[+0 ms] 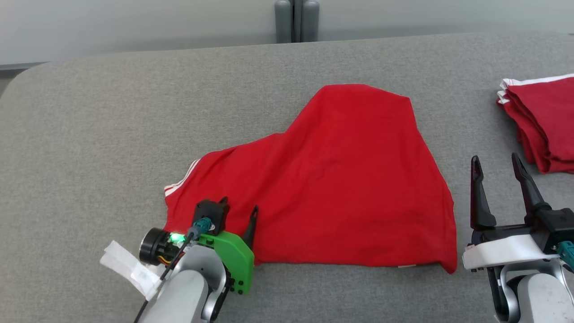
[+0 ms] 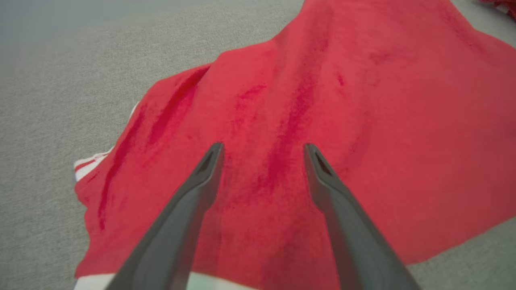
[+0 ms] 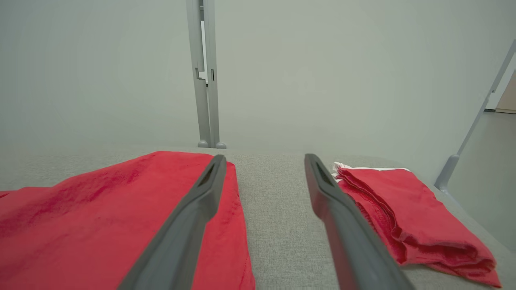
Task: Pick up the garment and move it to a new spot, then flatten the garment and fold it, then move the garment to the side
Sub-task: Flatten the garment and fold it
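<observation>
The garment is a red shirt with white stripes on a sleeve edge, lying partly folded and fairly flat on the grey table. My left gripper hovers over its near left corner. In the left wrist view this gripper is open, with the red cloth beneath the fingers and nothing held between them. My right gripper stands open just right of the garment's right edge, over bare table. In the right wrist view its fingers point between the garment and the stack beside it.
A stack of folded red garments with white trim lies at the table's right edge, also in the right wrist view. A grey post stands behind the far edge. The table's rounded left corner is at the far left.
</observation>
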`<state>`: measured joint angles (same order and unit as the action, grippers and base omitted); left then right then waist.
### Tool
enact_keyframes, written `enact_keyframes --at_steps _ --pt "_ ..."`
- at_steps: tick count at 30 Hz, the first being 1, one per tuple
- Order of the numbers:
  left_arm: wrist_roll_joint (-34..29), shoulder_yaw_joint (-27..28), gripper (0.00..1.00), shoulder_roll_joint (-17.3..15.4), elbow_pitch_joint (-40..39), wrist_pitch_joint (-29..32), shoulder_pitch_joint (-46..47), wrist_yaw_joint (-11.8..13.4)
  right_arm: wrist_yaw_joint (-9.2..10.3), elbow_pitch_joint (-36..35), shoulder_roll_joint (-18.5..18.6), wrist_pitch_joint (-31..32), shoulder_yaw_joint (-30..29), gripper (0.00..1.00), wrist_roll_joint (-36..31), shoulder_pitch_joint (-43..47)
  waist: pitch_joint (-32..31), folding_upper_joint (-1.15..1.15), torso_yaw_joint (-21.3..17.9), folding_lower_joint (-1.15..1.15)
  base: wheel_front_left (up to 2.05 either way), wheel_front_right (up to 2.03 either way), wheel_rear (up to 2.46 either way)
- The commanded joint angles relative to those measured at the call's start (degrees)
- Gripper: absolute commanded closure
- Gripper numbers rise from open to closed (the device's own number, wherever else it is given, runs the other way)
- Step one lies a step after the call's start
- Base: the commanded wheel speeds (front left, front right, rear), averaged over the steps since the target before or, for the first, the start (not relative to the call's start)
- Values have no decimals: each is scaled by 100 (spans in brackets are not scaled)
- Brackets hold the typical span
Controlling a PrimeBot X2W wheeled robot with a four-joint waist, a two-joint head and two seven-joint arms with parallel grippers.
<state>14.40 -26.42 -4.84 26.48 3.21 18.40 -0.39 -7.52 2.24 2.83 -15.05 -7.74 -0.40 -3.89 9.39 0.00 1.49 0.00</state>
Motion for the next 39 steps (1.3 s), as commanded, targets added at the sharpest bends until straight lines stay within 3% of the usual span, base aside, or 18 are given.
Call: enact_keyframes --at_steps 1,5,6,7,8,19,28,33,34,35,36,39 --pt "-30 -17 0 -29 191 -17 180 -13 6 -2 14 -18 2 0 23 -68 82 0 -132 0 0 0 0" --pt "-98 -63 0 -7 855 -112 507 -18 6 6 13 -18 4 0 18 -84 145 0 -263 0 0 0 0" --pt "-106 -75 62 8 995 -172 594 -11 6 2 14 -18 5 0 19 -91 158 0 -288 0 0 0 0" --pt "-115 -74 96 18 1075 -253 672 8 6 -5 13 -18 5 0 23 -98 175 0 -311 0 0 0 0" --pt "-118 -67 100 32 1168 -359 757 39 6 -11 13 -18 4 0 27 -104 195 0 -333 0 0 0 0" --pt "-22 106 100 127 1680 -1351 1813 326 6 -97 14 -18 33 0 57 -217 662 0 -510 0 0 0 0" --pt "150 556 100 33 2292 -1720 3017 669 6 -98 13 -18 188 0 169 -491 1204 0 -871 0 0 0 0" --pt "260 706 100 -20 2701 -1804 3380 574 6 -37 12 -18 171 0 261 -593 1371 0 -1047 0 0 0 0" --pt "297 732 68 -17 2740 -1807 3399 521 6 -24 12 -18 148 0 281 -590 1376 0 -1057 0 0 0 0" --pt "369 780 18 -6 2759 -1825 3412 456 6 -16 12 -18 111 0 287 -583 1375 0 -1062 0 0 0 0" --pt "436 838 0 -4 2760 -1832 3406 420 6 -8 12 -18 77 0 289 -567 1365 0 -1060 0 0 0 0" --pt "543 1051 0 -102 2499 -1841 3268 339 6 9 12 -18 -77 0 274 -486 1297 0 -1018 0 0 0 0"
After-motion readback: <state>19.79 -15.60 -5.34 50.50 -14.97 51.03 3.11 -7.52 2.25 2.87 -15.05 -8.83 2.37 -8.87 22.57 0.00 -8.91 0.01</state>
